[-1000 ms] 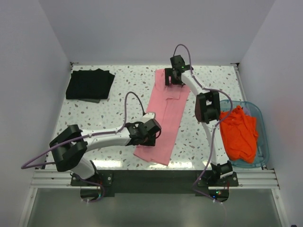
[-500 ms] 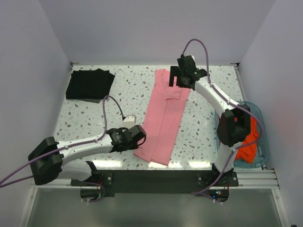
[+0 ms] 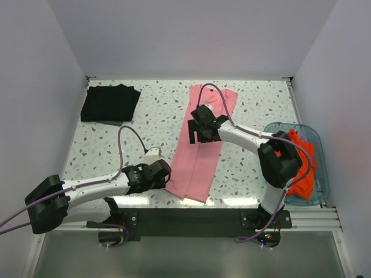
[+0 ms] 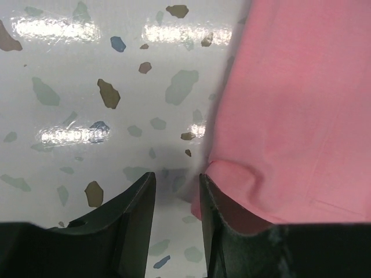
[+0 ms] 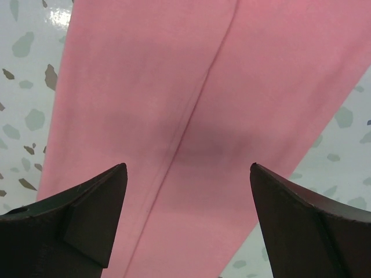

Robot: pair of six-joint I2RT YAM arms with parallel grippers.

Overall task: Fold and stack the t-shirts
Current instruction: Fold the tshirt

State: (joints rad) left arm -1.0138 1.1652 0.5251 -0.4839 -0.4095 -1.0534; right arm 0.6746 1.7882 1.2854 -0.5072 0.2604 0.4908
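1. Where the speckled table [image 3: 162, 116] runs between the two arms, the pink t-shirt [image 3: 204, 152] lies flat. It is folded into a long narrow strip, slanting from the far centre down to the near edge.
2. Left gripper [image 4: 175, 180]: low at the strip's near left corner. Jaws a little apart, bare table showing in the narrow gap, nothing between them. The cloth's corner lies just beside the finger [image 4: 220, 231] nearer the shirt; whether they touch cannot be told.
3. Right gripper [image 5: 187, 168]: hanging over the strip's middle, above the lengthwise fold line. Jaws spread wide, holding nothing.
4. Black t-shirt [image 3: 110, 103]: folded to a rough square in the far left corner of the table, well apart from both grippers.
5. Orange-red t-shirts [image 3: 302, 168]: heaped loosely in a teal see-through tub [image 3: 320, 168] at the table's right edge, partly hidden behind the right arm [image 3: 278, 165].
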